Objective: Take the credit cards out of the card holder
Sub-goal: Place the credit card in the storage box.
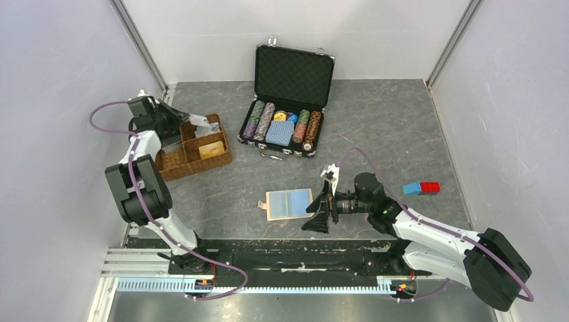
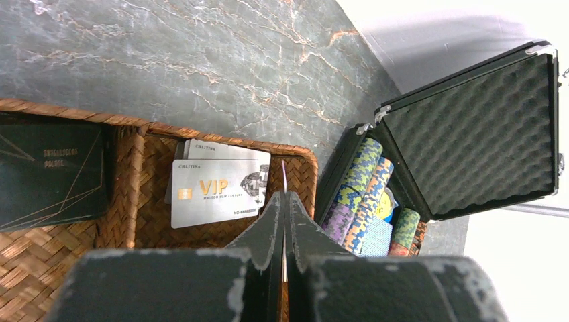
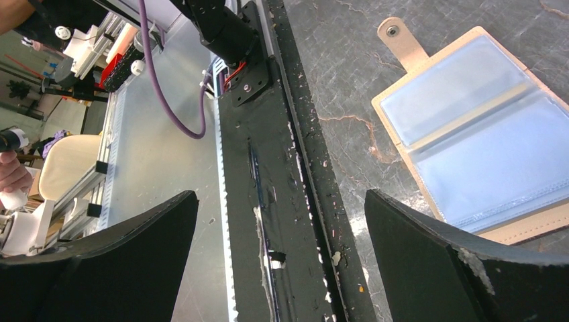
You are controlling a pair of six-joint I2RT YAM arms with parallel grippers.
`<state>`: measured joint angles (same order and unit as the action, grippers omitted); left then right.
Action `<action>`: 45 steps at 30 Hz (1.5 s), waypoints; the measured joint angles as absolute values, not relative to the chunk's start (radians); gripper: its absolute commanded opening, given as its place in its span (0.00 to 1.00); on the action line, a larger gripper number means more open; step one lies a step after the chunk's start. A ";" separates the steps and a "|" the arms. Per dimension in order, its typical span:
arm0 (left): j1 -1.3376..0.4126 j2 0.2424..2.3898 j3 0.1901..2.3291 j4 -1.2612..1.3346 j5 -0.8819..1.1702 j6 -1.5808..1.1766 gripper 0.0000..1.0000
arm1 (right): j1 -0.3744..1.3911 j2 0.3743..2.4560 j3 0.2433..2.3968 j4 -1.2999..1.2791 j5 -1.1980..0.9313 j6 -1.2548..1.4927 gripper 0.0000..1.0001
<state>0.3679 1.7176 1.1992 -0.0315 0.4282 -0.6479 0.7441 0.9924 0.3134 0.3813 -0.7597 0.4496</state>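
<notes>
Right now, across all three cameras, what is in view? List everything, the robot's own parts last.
table: 1, grey marbled
card holder: 1, tan with pale blue pockets, open flat at table centre, no card visible inside
wicker tray: 1, brown, table left
silver cards: 3, stacked, tray's far-right compartment
gold card: 1, tray's near-right compartment
dark flat item: 1, dark green, tray's left compartment
case: 1, black, open, table back
poker chips: several rows, mixed colours, in case
deck: 1, blue patterned, among chips
blocks: 2, blue and red, end to end, table right
left end effector: shut, apparently on held card seen edge-on, above tray
right end effector: open, empty, beside card holder
</notes>
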 measured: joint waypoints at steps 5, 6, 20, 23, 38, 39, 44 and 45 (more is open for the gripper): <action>0.367 1.755 1.200 0.025 0.457 -0.663 0.02 | 0.744 1.023 0.327 0.364 -0.751 0.444 0.98; 0.367 1.762 1.200 0.035 0.460 -0.665 0.02 | 0.744 1.027 0.330 0.361 -0.751 0.444 0.98; 0.358 1.855 1.198 0.127 0.498 -0.682 0.02 | 0.744 1.085 0.384 0.348 -0.742 0.443 0.98; 0.347 1.862 1.190 0.150 0.500 -0.696 0.02 | 0.744 1.087 0.387 0.348 -0.742 0.443 0.98; 0.303 1.918 1.163 0.212 0.496 -0.703 0.02 | 0.744 1.088 0.393 0.333 -0.739 0.439 0.98; 0.303 1.918 1.163 0.212 0.494 -0.703 0.02 | 0.744 1.088 0.393 0.333 -0.738 0.439 0.98; 0.303 1.918 1.163 0.210 0.475 -0.702 0.02 | 0.744 1.088 0.393 0.333 -0.738 0.435 0.98; 0.303 1.918 1.163 0.210 0.473 -0.702 0.02 | 0.744 1.088 0.393 0.333 -0.738 0.435 0.98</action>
<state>0.3035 1.9179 1.1629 0.2100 0.4728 -0.7021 0.7437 1.0878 0.3927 0.3332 -0.7383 0.4347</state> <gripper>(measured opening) 0.030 0.979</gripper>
